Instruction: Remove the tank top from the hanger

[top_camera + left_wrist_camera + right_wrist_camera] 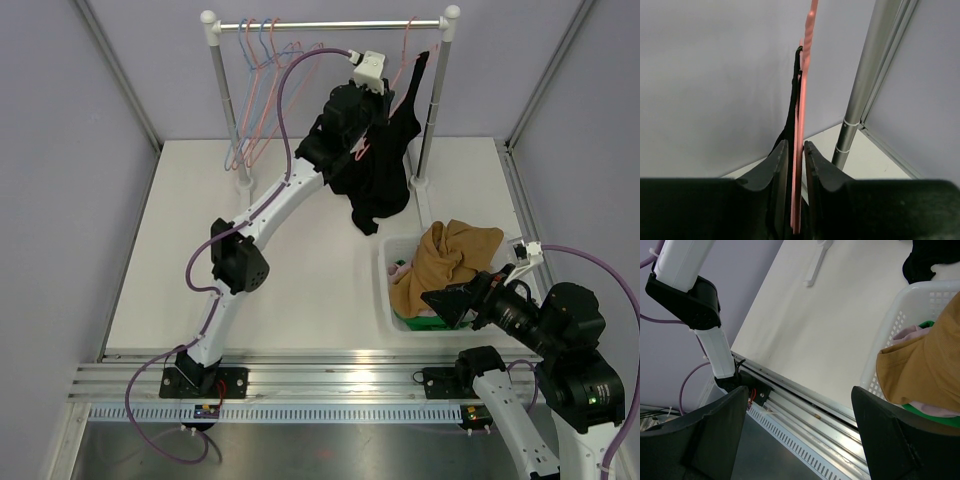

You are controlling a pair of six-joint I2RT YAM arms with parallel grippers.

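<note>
A black tank top (385, 165) hangs from a pink hanger (405, 60) at the right end of the rail. My left gripper (372, 112) is raised up against it. In the left wrist view the left gripper (795, 152) is shut on the pink hanger (803, 100), with the black tank top strap (792, 110) lying along the hanger's left side between the fingers. My right gripper (448, 300) is open and empty, high over the front of the white basket (392, 300); its fingers (715, 430) stand wide apart in the right wrist view.
The clothes rail (330, 22) stands on two posts at the table's back; the right post (860, 95) is close beside my left gripper. Several empty pink and blue hangers (255, 60) hang at the rail's left. The basket holds a tan garment (450, 255) over pink and green ones.
</note>
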